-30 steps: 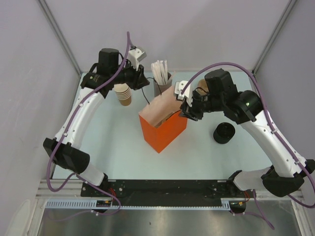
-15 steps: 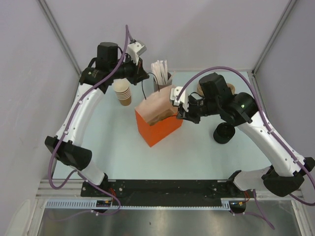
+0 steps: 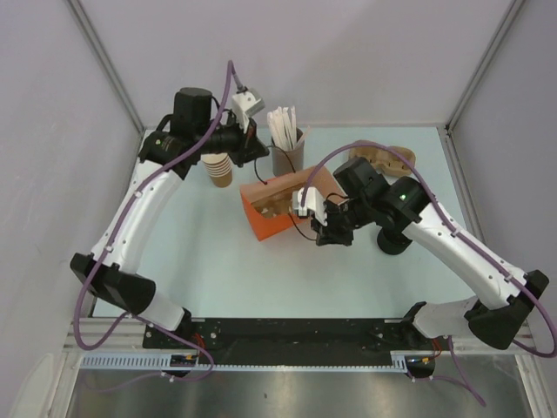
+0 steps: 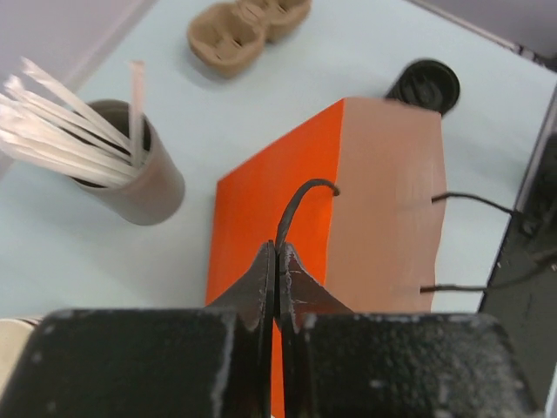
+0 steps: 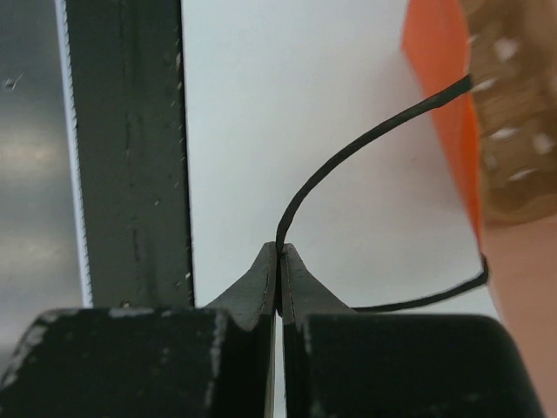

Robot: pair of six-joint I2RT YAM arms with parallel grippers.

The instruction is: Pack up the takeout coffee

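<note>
Evidently the small tapered tan-brown paper coffee cup shows in the top view, and it should be light, thin-walled and crushable, best held gently around its middle; the left tool and right tool are each pinched fully closed on the black cord handles of the orange paper bag.

bag: middle of the table.
stick holder: just behind the bag, near the far edge.
cup stack: left of the stick holder.
carrier tray: toward the far right corner.
lid: right of the bag.
far handle: bag's far side, in left gripper.
near handle: bag's near side, in right gripper.
</note>
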